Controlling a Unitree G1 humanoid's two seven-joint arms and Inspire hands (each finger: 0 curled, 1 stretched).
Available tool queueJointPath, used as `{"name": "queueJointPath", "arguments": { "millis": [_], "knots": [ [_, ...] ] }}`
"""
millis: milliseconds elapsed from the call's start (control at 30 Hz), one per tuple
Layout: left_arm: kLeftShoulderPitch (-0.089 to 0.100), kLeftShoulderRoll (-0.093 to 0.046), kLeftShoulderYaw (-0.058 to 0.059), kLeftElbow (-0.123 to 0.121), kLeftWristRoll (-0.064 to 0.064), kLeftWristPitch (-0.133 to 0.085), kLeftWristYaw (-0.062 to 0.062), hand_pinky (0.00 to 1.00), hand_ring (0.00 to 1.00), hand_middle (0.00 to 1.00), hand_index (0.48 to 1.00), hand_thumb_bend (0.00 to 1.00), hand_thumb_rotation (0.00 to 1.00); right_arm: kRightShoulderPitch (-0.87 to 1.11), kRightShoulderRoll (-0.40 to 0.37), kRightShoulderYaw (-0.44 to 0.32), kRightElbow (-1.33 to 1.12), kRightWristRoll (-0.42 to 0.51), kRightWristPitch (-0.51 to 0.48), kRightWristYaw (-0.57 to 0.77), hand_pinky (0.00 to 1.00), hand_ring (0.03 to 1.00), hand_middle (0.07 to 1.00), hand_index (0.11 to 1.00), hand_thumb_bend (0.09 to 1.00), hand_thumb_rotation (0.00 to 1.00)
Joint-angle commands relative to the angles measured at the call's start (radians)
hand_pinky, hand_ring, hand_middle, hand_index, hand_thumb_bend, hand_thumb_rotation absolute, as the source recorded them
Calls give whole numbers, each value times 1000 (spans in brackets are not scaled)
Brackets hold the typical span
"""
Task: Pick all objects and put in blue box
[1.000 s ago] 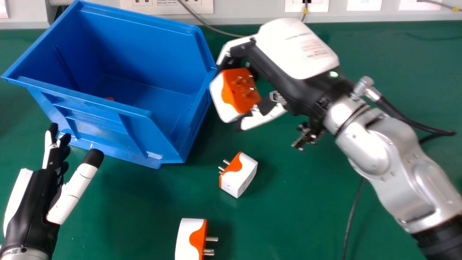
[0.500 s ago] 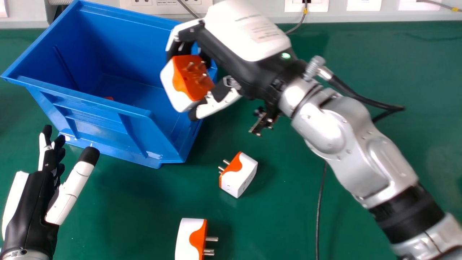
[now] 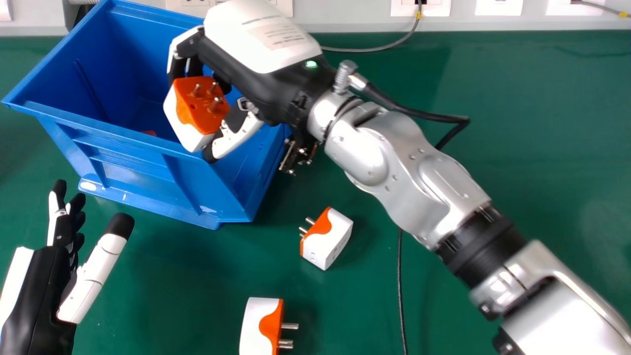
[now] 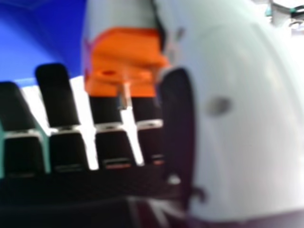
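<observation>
**Right hand [image 3: 251, 52] grips the held adapter [image 3: 190, 113] over the blue box [image 3: 133, 167]**

The held adapter, white with an orange face, is above the blue box's opening, toward the near rim. Its metal pins point away from the palm's grip, bare to the head view. The right hand has its fingers and thumb bent round it; the right hand view shows the orange face between the thumb and the fingers, the pins sticking out.

Down inside the blue box, just past the near rim, a small orange piece [image 3: 149, 133] shows, mostly hidden by the wall.

To the right of the blue box and a little nearer the robot, the second adapter [image 3: 328, 241] lies on the green table [image 3: 517, 172], pins toward the box. The third adapter [image 3: 254, 328] lies nearer the robot than the blue box, pins pointing right, cut off by the head view's bottom edge.

In front of the blue box's left part is the left hand [image 3: 44, 291], open and holding nothing. Right of the box, a thin cable [image 3: 400, 296] runs along the table. Behind the box stands a pale wall [image 3: 345, 15] with sockets.
</observation>
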State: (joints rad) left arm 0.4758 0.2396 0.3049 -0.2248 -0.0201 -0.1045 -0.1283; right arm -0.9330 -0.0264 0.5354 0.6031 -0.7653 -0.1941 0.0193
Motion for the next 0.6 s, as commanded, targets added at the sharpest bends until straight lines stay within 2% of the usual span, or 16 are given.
{"name": "queueJointPath", "arguments": {
  "millis": [0, 100, 200, 267, 400, 500, 567],
  "knots": [
    [17, -14, 8, -41, -17, -27, 0, 1000, 1000, 1000, 1000, 862, 834, -85, 26, 15, 65, -21, -19, -61, 324, 435, 520, 532, 491, 0],
    [34, -21, 8, -47, -43, -33, -16, 1000, 1000, 1000, 1000, 863, 835, -140, 48, 32, 179, -36, -37, -122, 325, 435, 522, 532, 491, 0],
    [50, -25, 10, -51, -56, -43, -26, 1000, 1000, 1000, 1000, 859, 833, -188, 68, 46, 277, -46, -45, -173, 325, 436, 525, 528, 491, 0],
    [63, -28, 10, -63, -56, -48, -30, 999, 1000, 1000, 1000, 845, 826, -219, 82, 56, 338, -50, -42, -202, 325, 438, 527, 521, 492, 0],
    [85, -29, 9, -74, -48, -68, -28, 996, 1000, 1000, 1000, 827, 820, -267, 103, 72, 431, -53, -29, -247, 327, 439, 520, 497, 494, 0],
    [88, -28, 5, -71, -43, -79, -27, 995, 1000, 1000, 1000, 822, 818, -291, 110, 79, 475, -53, -17, -267, 328, 442, 514, 483, 495, 0],
    [85, -26, 6, -63, -46, -77, -28, 995, 1000, 1000, 1000, 817, 818, -298, 111, 76, 486, -49, -12, -271, 330, 445, 509, 470, 495, 0]
  ]
}}
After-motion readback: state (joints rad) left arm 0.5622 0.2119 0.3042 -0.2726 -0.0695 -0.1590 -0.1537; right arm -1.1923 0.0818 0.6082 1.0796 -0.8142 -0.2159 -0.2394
